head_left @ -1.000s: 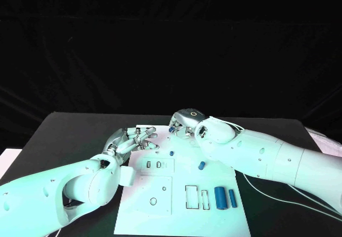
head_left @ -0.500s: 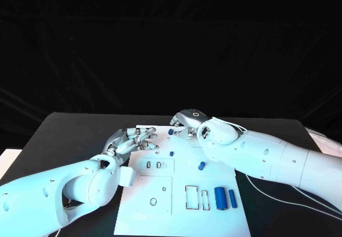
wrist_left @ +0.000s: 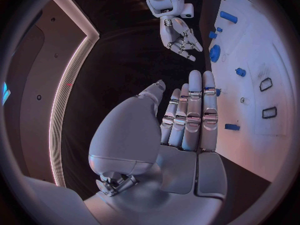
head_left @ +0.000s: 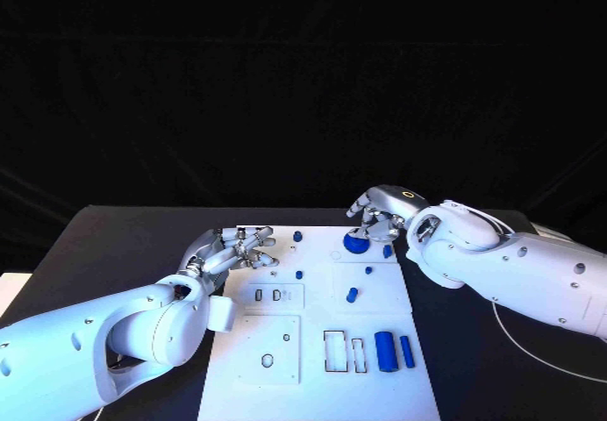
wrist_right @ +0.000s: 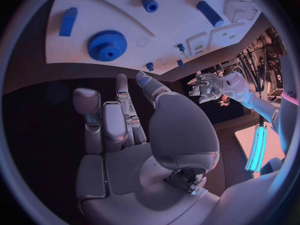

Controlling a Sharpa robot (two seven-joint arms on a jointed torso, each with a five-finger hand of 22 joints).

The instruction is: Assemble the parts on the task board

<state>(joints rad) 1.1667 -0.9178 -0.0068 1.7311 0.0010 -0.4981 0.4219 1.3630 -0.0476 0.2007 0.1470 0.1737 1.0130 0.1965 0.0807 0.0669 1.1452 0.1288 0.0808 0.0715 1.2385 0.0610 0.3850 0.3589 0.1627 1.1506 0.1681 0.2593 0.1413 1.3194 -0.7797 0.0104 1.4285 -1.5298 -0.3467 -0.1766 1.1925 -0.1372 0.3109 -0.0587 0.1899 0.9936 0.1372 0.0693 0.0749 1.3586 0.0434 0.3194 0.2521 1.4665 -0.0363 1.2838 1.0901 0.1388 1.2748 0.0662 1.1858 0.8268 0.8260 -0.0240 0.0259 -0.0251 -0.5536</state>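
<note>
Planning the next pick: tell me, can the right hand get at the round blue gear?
Probably yes: the right hand is empty, hovering beside the round blue gear, with nothing between them.

A black table (head_left: 126, 237) stood before a black curtain (head_left: 303, 105) that hung in soft folds across the whole back of the scene. In the left wrist view a pale lit strip (wrist_left: 72, 85) curved along a dark wall. In the right wrist view a bright greenish-white light bar (wrist_right: 257, 147) glowed near the rim.
</note>
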